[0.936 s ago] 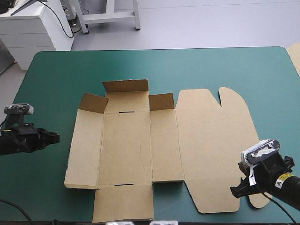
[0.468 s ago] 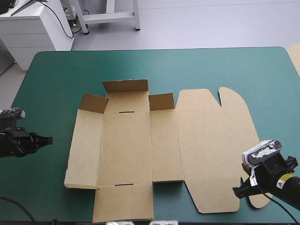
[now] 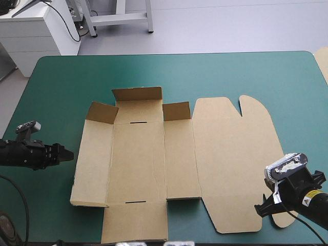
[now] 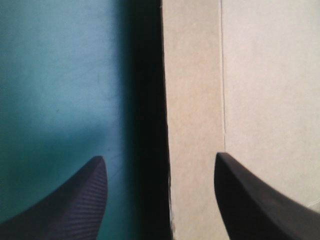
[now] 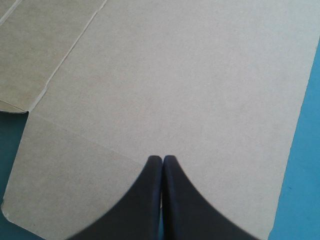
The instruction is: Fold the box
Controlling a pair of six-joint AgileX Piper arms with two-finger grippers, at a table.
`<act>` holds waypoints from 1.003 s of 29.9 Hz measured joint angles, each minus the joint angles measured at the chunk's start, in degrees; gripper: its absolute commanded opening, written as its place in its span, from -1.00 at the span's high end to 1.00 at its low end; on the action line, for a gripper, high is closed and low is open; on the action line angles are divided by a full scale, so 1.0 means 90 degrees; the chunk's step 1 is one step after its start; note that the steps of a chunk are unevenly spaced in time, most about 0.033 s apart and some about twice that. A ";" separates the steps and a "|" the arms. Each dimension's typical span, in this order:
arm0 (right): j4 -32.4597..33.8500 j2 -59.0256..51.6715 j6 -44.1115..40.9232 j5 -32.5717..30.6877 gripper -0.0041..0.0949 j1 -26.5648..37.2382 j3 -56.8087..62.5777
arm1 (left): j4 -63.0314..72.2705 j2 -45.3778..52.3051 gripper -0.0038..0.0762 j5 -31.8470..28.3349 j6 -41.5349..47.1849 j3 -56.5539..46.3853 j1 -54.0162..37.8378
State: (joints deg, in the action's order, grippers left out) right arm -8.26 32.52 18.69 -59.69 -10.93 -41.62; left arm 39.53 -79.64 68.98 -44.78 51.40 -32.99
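Since just before, the left pincer (image 3: 69,152) has slid rightward, back toward the box (image 3: 154,154), and its tip now sits just beside the box's left edge, low over the bench (image 3: 230,72). The right pincer (image 3: 259,209) has not shifted. The brown box lies opened out in the middle of the bench, mostly flat. Three short flaps along its far side are tilted up, while the long left wall, the middle panels and the near flap lie flat, the near flap reaching the bench's near edge. The wide lid panel (image 3: 233,164) spreads flat to the right, with a rounded notch at its far end. In the left wrist view the left pincer (image 4: 160,160) is spread wide: one black finger (image 4: 75,200) hangs over the teal-green cover (image 4: 50,75), the other over brown board, and the box's (image 4: 250,75) left edge runs straight ahead between them with a dark band of shadow alongside it. Nothing is pinched. In the right wrist view the right pincer (image 5: 163,157) is pressed together into one pointed arch, holding nothing, over the near right corner of the lid panel (image 5: 175,75). A strip of teal-green cover (image 5: 310,150) shows beyond the lid's edge.
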 measured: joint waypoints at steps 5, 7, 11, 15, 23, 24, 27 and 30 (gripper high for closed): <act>0.0000 0.0000 0.0056 0.0012 0.95 0.0000 0.0000 | 0.0265 -0.0409 -0.27 -0.0010 -0.0171 0.0000 0.0000; 0.0000 0.0000 0.0061 0.0047 0.95 0.0000 0.0000 | 0.0280 -0.0504 -0.27 -0.0019 -0.0247 0.0000 0.0000; 0.0000 0.0000 0.0078 0.0119 0.95 0.0000 0.0000 | 0.0412 -0.0593 -0.27 -0.0051 -0.0341 -0.0107 0.0057; 0.0006 0.0000 0.0078 0.0136 0.95 0.0000 0.0000 | 0.0445 -0.0605 -0.27 -0.0063 -0.0369 -0.0415 0.0316; 0.0006 0.0000 0.0078 0.0149 0.95 0.0000 0.0000 | 0.0547 -0.0605 -0.27 -0.0076 -0.0653 -0.1072 0.0715; 0.0006 0.0000 0.0078 0.0149 0.95 0.0000 0.0000 | 0.0547 -0.0605 -0.27 -0.0076 -0.0653 -0.1089 0.0754; 0.0006 0.0000 0.0078 0.0149 0.95 0.0000 0.0000 | 0.0570 -0.0605 -0.27 -0.0097 -0.0659 -0.1103 0.0938; 0.0006 0.0000 0.0078 0.0149 0.95 0.0000 0.0000 | 0.0570 -0.0605 -0.25 -0.0223 -0.0659 -0.1103 0.1118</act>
State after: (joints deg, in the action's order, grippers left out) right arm -8.21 32.52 19.39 -58.35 -10.93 -41.62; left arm 44.66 -85.09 66.97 -50.71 41.48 -22.93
